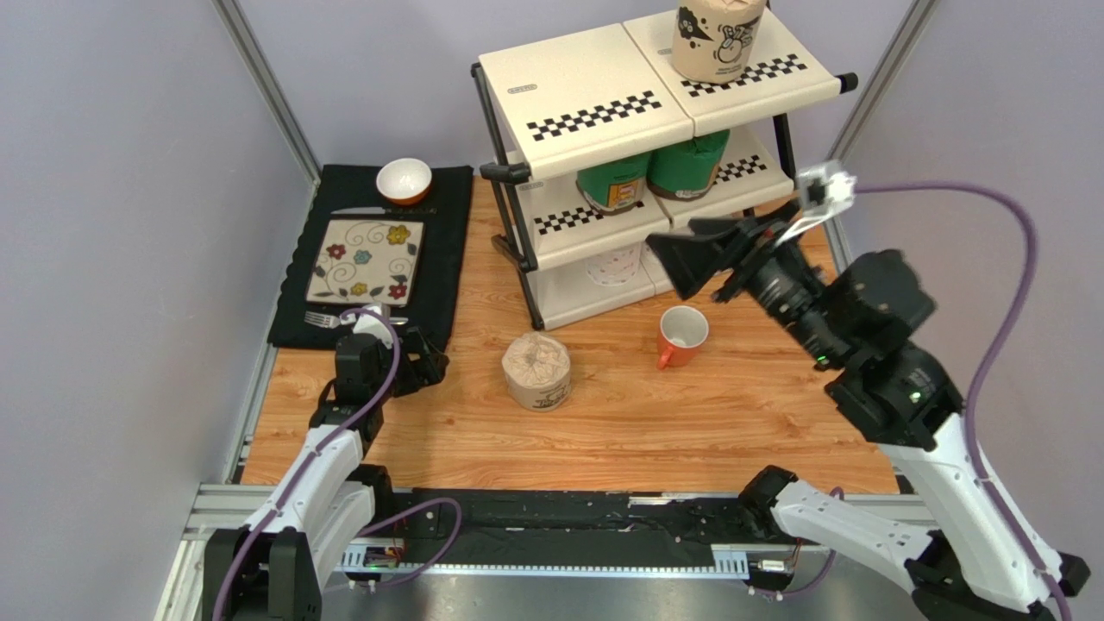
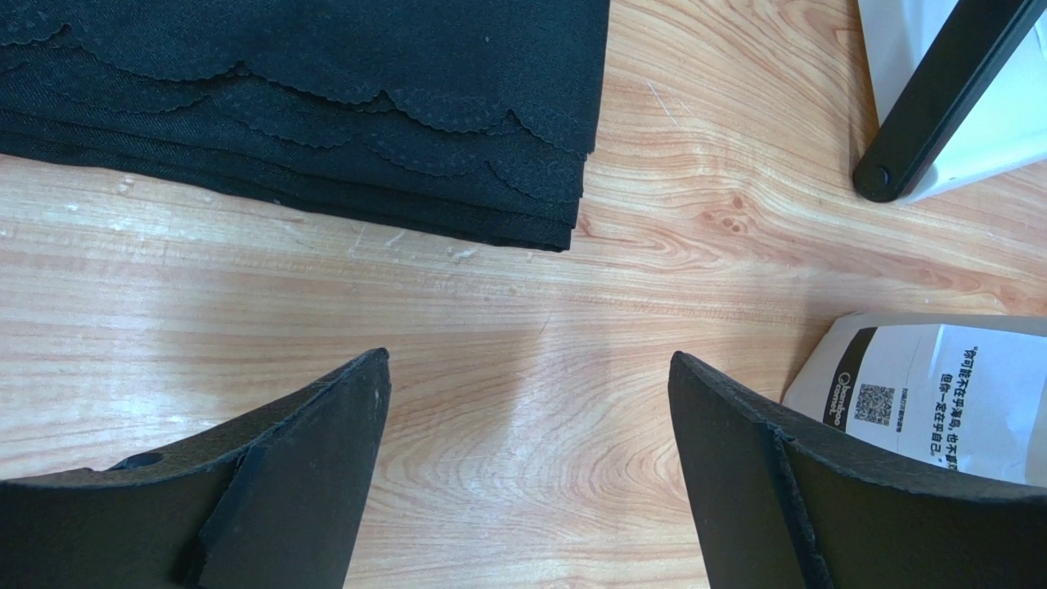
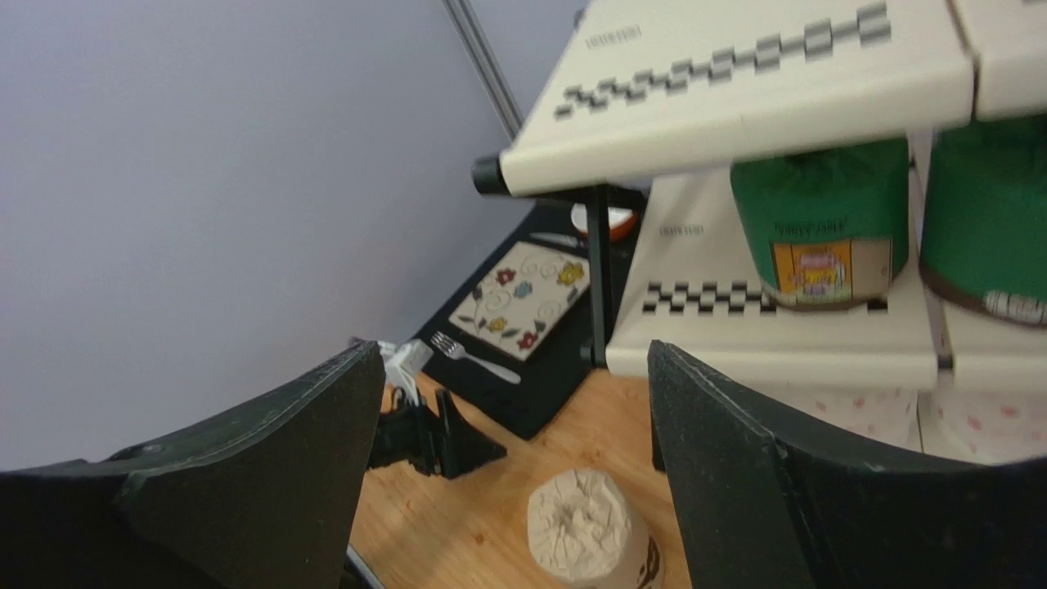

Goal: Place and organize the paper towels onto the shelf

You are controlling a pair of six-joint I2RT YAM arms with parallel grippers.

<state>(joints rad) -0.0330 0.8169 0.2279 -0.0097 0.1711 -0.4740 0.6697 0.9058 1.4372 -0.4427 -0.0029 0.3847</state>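
The shelf (image 1: 590, 110) stands at the back right. A brown paper towel roll (image 1: 717, 39) is on its top tier. Two green rolls (image 1: 613, 181) (image 1: 687, 164) sit on the middle tier, and white wrapped rolls (image 3: 860, 411) show dimly on the bottom tier. Another brown roll (image 1: 537, 370) stands upright on the table; the right wrist view shows this roll (image 3: 588, 528) below the jaws. My right gripper (image 1: 674, 265) hangs open and empty in front of the shelf (image 3: 737, 98). My left gripper (image 1: 417, 356) is open and low over bare wood, with the brown roll's label (image 2: 934, 405) to its right.
An orange mug (image 1: 683, 333) stands between the table roll and the right arm. A black placemat (image 1: 376, 252) at the left holds a floral plate (image 1: 368, 261), a fork and an orange bowl (image 1: 404, 180). The shelf's foot (image 2: 879, 182) is near the left gripper.
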